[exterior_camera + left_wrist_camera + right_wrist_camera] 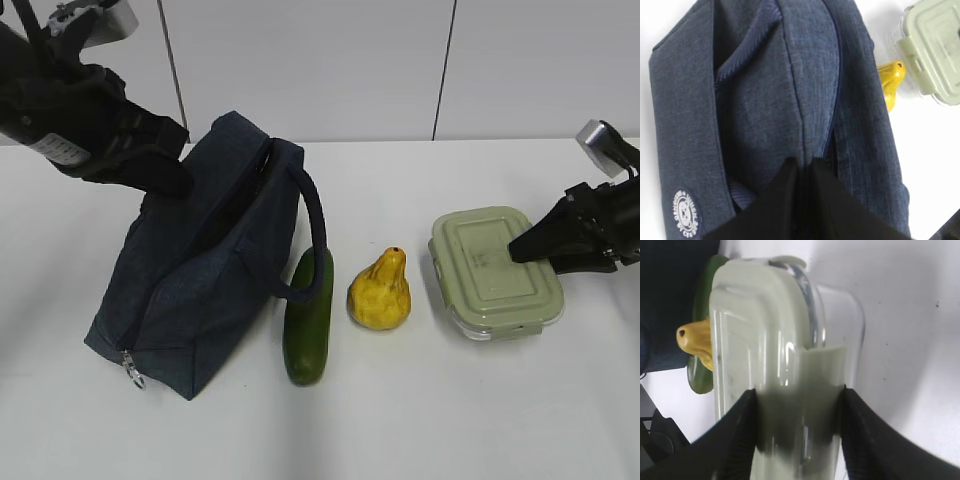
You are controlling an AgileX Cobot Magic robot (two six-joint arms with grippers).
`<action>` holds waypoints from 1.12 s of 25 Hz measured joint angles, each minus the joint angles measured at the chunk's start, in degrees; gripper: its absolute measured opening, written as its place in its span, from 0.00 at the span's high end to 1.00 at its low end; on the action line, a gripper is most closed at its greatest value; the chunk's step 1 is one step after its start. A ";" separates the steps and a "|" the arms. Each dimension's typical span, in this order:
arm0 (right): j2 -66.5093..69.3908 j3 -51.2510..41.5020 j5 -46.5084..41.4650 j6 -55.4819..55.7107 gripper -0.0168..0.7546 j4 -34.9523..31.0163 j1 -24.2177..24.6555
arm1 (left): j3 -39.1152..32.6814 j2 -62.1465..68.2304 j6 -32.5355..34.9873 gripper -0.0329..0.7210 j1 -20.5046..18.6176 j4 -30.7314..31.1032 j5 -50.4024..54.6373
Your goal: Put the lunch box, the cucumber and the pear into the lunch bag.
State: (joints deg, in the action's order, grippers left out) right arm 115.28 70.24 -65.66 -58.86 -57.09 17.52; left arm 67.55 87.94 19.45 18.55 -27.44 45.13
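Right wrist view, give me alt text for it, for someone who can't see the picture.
The right gripper has its two black fingers on either side of the lunch box, a clear container with a pale green lid, on the white table. Beyond it on the left show the yellow pear, the green cucumber and the dark lunch bag.

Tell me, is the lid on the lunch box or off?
On. The pale green lid covers the lunch box, and the right gripper has a finger on each side of one end.
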 joint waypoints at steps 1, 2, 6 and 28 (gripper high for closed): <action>-0.45 0.11 0.00 0.00 0.52 0.06 0.00 | 0.00 0.00 0.00 0.95 0.00 0.05 -0.05; -0.74 0.34 -0.12 0.00 0.52 0.06 0.00 | 0.00 0.00 0.00 0.95 0.00 0.05 -0.05; -1.96 0.55 -0.12 0.00 0.52 -0.80 0.00 | 0.00 0.00 -0.04 0.95 0.00 -0.17 -0.10; -4.01 0.55 -0.22 0.00 0.52 -2.27 0.00 | 0.00 -1.65 -1.39 0.95 0.00 4.24 -5.61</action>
State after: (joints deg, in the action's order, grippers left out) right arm 111.27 70.79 -65.88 -58.86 -59.36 17.52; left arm 67.55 86.29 18.06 18.55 -23.20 39.53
